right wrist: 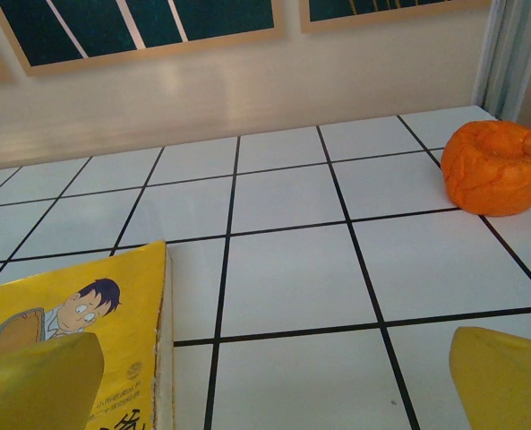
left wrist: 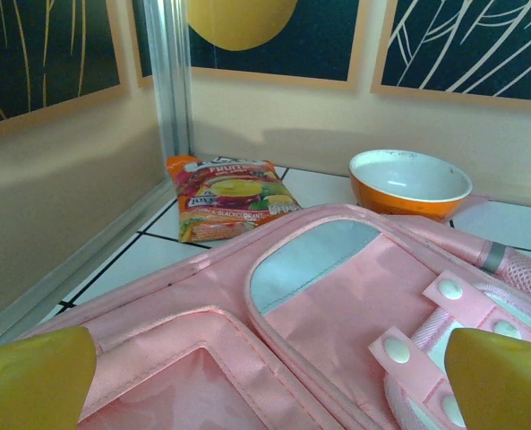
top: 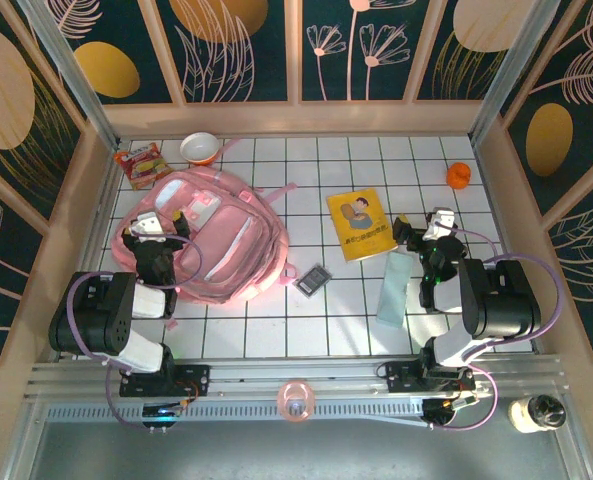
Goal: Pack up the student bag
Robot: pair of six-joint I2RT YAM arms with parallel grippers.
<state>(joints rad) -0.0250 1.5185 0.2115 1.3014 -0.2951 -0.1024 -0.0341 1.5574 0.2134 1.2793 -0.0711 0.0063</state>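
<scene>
I see my left claw point(top: 161, 226) over the pink backpack point(top: 231, 245), right claw point(top: 424, 228) beside the yellow book point(top: 360, 224) — both wide open, empty.

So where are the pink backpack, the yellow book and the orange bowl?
pink backpack point(top: 241, 245), overhead view, on its front panel.
yellow book point(top: 360, 224), overhead view, middle of its cover.
orange bowl point(left wrist: 408, 202), left wrist view, on its outer wall.

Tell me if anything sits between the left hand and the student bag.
Nothing visible does. The left hand, open, hangs directly over the student bag, whose pink front panel lies straight below its fingers. The snack packet and orange bowl lie beyond the bag by the far wall, out of the path.
</scene>
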